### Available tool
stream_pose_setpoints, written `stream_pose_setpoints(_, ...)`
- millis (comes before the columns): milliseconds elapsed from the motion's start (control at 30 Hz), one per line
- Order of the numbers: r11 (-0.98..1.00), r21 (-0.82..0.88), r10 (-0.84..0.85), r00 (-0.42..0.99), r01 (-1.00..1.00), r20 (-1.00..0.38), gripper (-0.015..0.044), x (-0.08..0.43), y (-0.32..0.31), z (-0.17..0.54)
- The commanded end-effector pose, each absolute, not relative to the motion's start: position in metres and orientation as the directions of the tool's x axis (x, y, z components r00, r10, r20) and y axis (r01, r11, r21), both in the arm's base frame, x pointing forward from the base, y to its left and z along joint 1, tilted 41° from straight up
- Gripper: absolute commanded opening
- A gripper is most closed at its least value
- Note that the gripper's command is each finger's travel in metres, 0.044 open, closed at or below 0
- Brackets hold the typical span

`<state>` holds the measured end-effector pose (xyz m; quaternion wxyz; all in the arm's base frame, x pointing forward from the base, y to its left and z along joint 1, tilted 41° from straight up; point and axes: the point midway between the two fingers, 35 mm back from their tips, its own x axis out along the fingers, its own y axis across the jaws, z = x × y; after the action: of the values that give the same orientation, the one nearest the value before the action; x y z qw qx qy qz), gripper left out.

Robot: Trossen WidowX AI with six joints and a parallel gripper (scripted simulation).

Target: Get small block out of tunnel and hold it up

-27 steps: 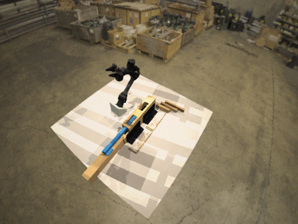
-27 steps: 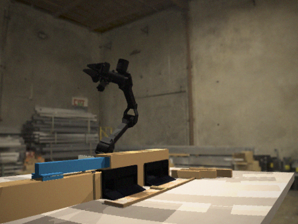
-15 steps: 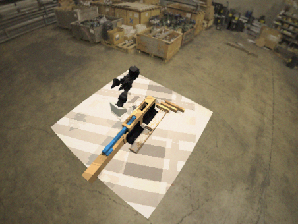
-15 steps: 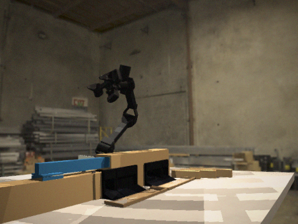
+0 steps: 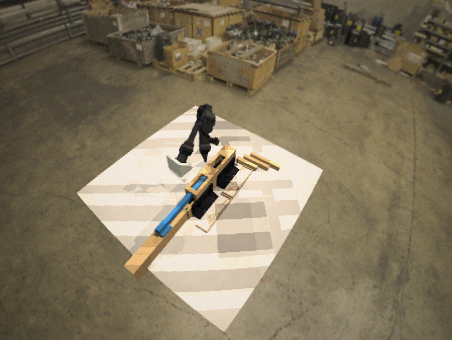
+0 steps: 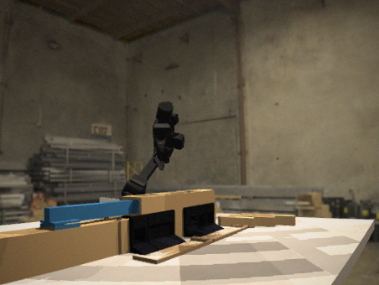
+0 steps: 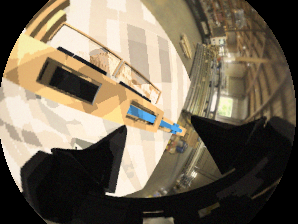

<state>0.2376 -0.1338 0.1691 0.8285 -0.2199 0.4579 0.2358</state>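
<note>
Well below open fingers (image 5: 204,156) (image 6: 161,164), the tunnel (image 5: 210,173) (image 6: 179,215) (image 7: 113,104).

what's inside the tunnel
Through the openings in the top of the tunnel, part of the blue slide shows in one and a dark interior in the other. The roofed stretches hide the rest; no block can be made out.
</note>
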Motion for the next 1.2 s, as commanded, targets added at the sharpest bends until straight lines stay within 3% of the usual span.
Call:
stream_pose_setpoints(0,0.843,0.320,0.513,0.463,-0.433,-0.723,0.0440,0.241,-0.063,0.174)
stream_pose_setpoints(133,0.674,0.698,0.717,0.437,-0.239,-0.543,0.0440,0.238,-0.014,0.190)
stream_pose_setpoints(200,0.628,0.753,0.745,0.433,-0.199,-0.507,0.0440,0.237,-0.006,0.193)
stream_pose_setpoints(567,0.629,0.761,0.738,0.431,-0.157,-0.520,0.0440,0.242,-0.013,0.190)
stream_pose_setpoints(833,0.563,0.753,0.646,0.387,0.340,-0.658,0.0440,0.291,-0.101,0.129)
stream_pose_setpoints(1167,0.290,0.496,0.540,0.287,0.819,-0.791,0.0440,0.311,-0.207,0.015)
